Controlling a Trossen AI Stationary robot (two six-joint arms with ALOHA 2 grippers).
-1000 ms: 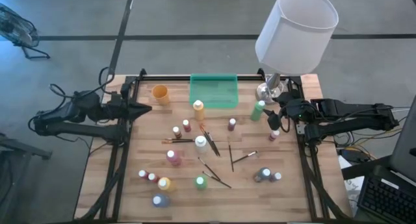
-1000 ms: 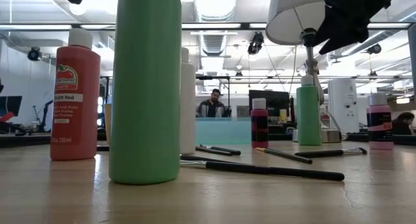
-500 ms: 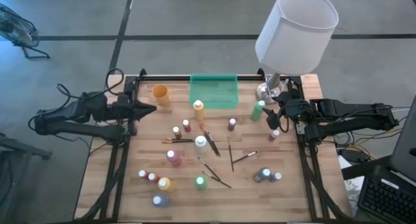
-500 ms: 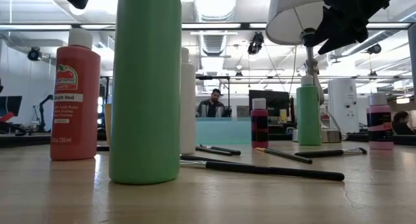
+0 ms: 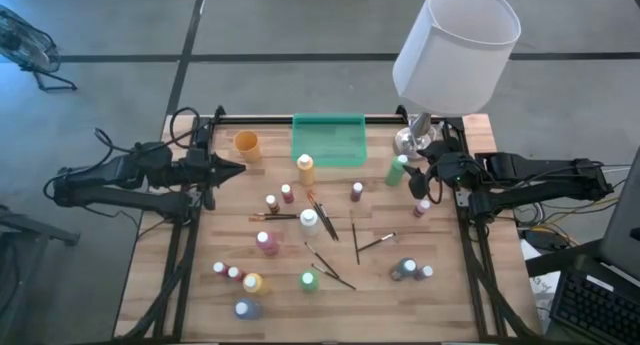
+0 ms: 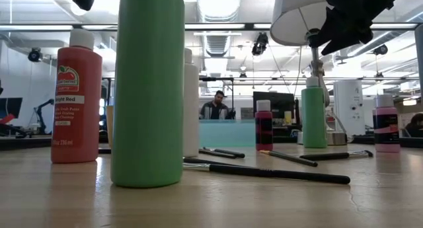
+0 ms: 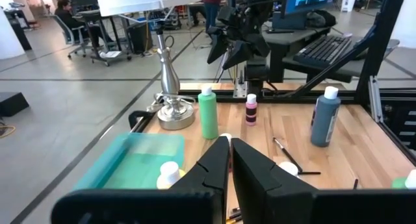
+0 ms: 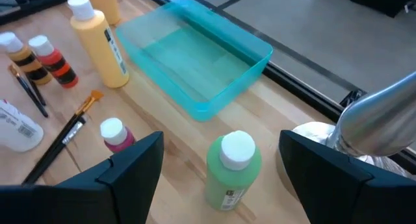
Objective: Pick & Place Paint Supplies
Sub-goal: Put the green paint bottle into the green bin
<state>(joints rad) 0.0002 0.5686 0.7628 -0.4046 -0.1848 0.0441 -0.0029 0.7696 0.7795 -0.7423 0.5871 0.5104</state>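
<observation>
Right gripper (image 8: 221, 169), jaws spread, straddles the green bottle (image 8: 233, 165) at right-centre, apparently approaching; next, descend and pinch. Left gripper (image 5: 238, 168) waits pressed together.

I am holding my right gripper (image 5: 419, 171) beside the green bottle (image 5: 397, 170), near the lamp (image 5: 445, 55) at the table's back right corner. I am holding my left gripper (image 5: 232, 168) pinched together near the orange cup (image 5: 246, 144). The green tray (image 5: 328, 140) is lying between them, with bottles and brushes (image 5: 330, 265) scattered below.
</observation>
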